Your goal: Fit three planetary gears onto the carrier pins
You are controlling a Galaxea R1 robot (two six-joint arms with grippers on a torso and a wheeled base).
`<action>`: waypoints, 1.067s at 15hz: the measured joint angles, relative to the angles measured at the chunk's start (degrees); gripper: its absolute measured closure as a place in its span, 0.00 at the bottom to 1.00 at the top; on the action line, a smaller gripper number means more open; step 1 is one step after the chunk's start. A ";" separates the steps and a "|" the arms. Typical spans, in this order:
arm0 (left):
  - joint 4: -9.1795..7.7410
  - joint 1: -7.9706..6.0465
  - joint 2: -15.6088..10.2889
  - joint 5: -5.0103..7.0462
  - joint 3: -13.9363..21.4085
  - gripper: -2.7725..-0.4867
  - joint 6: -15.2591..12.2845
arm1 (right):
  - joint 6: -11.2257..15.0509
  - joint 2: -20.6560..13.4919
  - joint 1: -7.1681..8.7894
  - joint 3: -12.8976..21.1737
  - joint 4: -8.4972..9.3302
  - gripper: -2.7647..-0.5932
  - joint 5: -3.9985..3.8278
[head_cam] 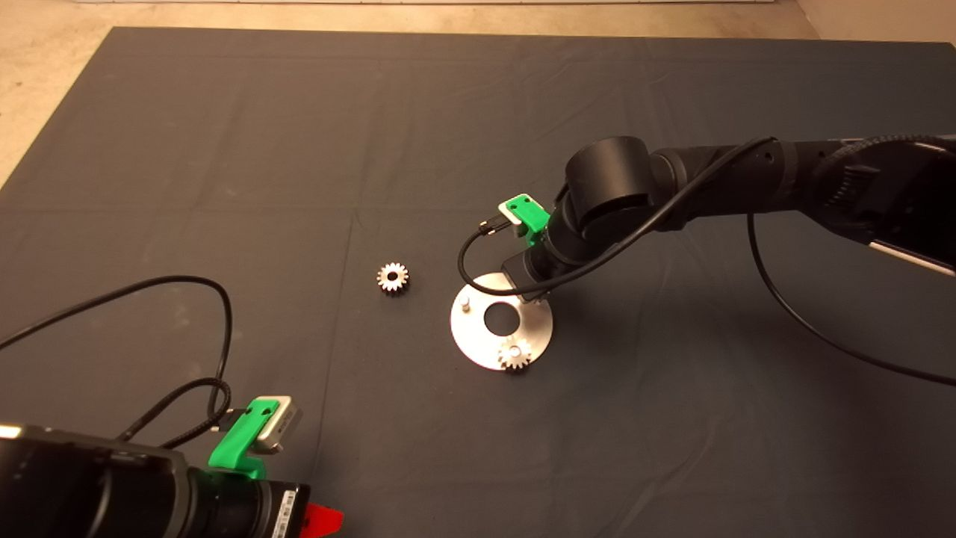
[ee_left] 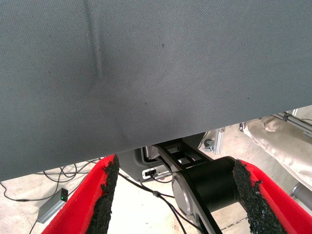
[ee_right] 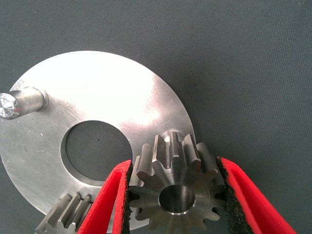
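Note:
The silver disc [head_cam: 478,340] lies on the mat right of centre. One carrier pin [head_cam: 464,303] stands bare on its left side; it also shows in the right wrist view [ee_right: 22,103]. One planetary gear [head_cam: 515,353] sits on the pin at the disc's near edge. A second gear [head_cam: 393,278] lies loose on the mat left of the disc. My right gripper [head_cam: 532,297] hangs over the disc's far right edge. In the right wrist view the right gripper [ee_right: 175,165] is shut on a third gear [ee_right: 175,192], held just above the disc [ee_right: 97,92]. My left gripper [ee_left: 175,195] is open, parked at the lower left.
The dark mat [head_cam: 224,149] covers the table, with bare floor beyond its far left corner. Black cables [head_cam: 209,299] loop over the mat by the left arm. The left wrist view looks past the mat's edge at floor cables and the robot's base.

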 joint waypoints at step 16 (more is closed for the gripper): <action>0.00 0.00 -0.01 -0.56 0.00 0.50 0.00 | -0.16 -0.91 -1.21 -1.11 0.06 0.81 0.98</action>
